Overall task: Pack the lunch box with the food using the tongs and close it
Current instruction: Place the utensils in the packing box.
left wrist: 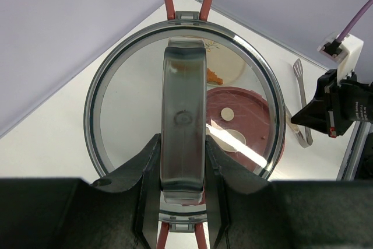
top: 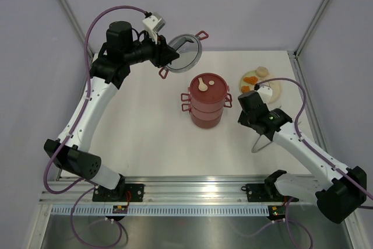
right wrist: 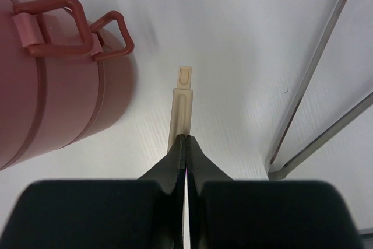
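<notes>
White desk carries the lunch box [top: 205, 102] mid-surface, but the right gripper [right wrist: 185, 142], fingers pressed together, sits beside the tongs [right wrist: 306, 83] rather than around them and may lift away empty, while the left gripper [left wrist: 182, 167] pinches the grey top lid [left wrist: 116, 109] behind and a little left of the box.

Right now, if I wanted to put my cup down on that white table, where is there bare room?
The widest bare patch lies left of the stacked lunch box, beside the left arm. A bare strip runs in front of the stack. The far right corner is crowded: the plate of food, the right tool, and the tongs.
</notes>
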Action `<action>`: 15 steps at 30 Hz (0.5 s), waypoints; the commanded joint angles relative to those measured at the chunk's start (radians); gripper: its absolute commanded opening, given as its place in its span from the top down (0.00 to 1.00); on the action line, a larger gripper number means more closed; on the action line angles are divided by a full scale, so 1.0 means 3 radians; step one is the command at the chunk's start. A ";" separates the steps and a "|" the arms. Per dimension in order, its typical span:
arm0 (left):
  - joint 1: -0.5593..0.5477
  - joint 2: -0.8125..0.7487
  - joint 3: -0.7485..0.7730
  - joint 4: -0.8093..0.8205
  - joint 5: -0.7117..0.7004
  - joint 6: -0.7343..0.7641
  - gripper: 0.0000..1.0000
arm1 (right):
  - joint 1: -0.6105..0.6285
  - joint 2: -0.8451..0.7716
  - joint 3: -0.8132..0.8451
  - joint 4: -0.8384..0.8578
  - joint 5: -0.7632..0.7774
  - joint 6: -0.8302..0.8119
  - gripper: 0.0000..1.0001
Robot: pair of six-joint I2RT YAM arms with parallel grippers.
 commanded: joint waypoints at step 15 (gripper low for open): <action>0.0017 -0.0088 0.0121 0.0197 0.0032 0.0009 1.00 | 0.0004 0.0623 0.1848 -0.0113 -0.0438 -0.0717 1.00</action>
